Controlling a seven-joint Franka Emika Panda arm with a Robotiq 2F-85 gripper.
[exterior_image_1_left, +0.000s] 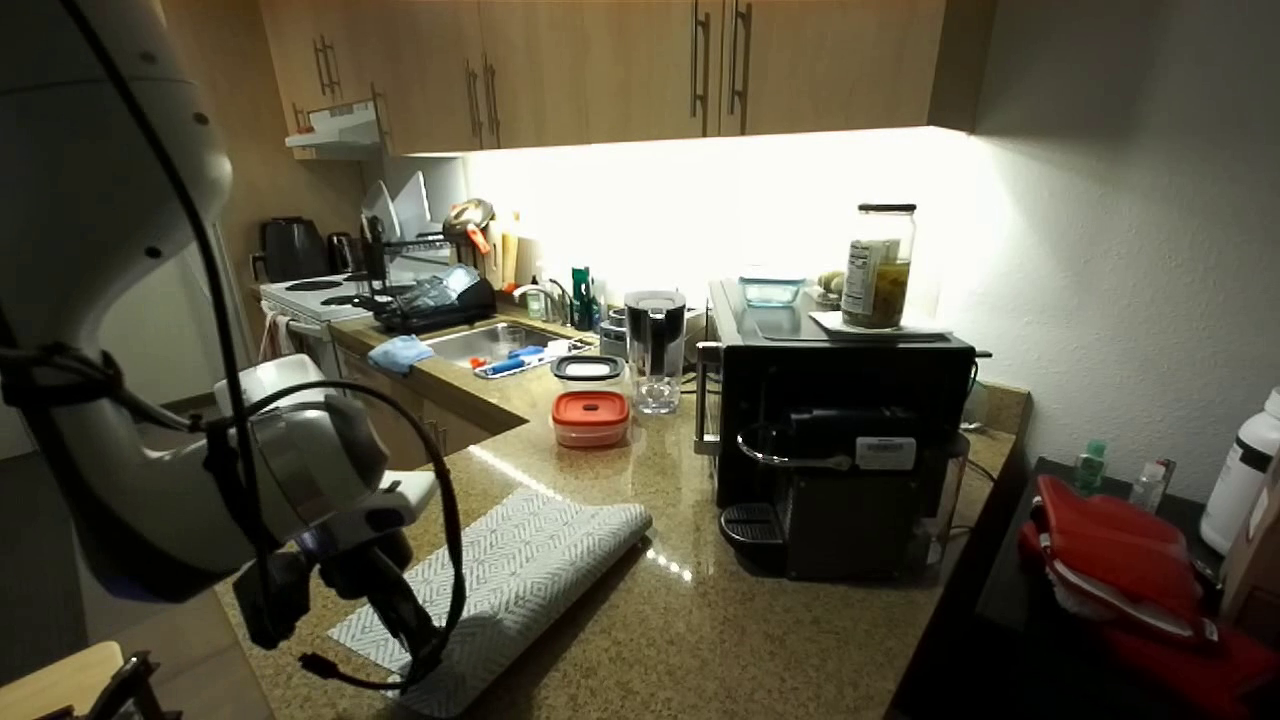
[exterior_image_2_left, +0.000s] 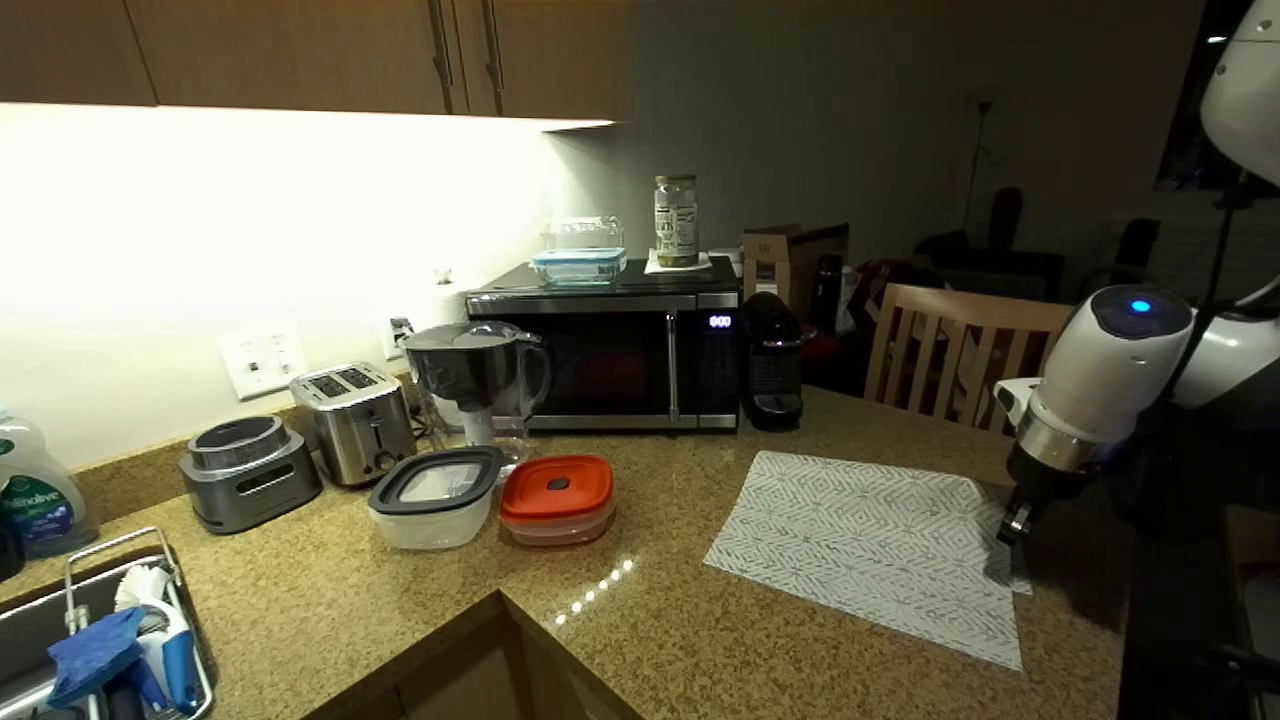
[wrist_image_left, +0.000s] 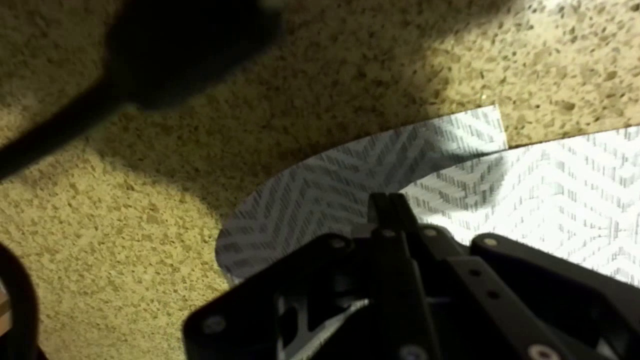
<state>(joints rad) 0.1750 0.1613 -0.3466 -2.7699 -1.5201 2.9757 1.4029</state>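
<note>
My gripper (wrist_image_left: 388, 197) is shut, its two fingertips pinching the edge of a mat. It points down over the grey-and-white patterned mat (wrist_image_left: 560, 195) on the speckled counter (wrist_image_left: 165, 250). In the wrist view one end of the mat is bent over on itself, and a shaded strip of it lies left of the fingertips. In an exterior view the gripper (exterior_image_2_left: 1010, 535) stands at the right end of the mat (exterior_image_2_left: 850, 540). The mat (exterior_image_1_left: 530, 570) also shows a curled long edge from another angle.
A loose cable plug (exterior_image_1_left: 320, 667) dangles beside the gripper. Further back stand a red-lidded container (exterior_image_2_left: 557, 490), a grey-lidded container (exterior_image_2_left: 435, 505), a water pitcher (exterior_image_2_left: 470, 370) and a microwave (exterior_image_2_left: 600, 365). A black coffee machine (exterior_image_1_left: 850, 490) and a wooden chair (exterior_image_2_left: 960, 330) are nearby.
</note>
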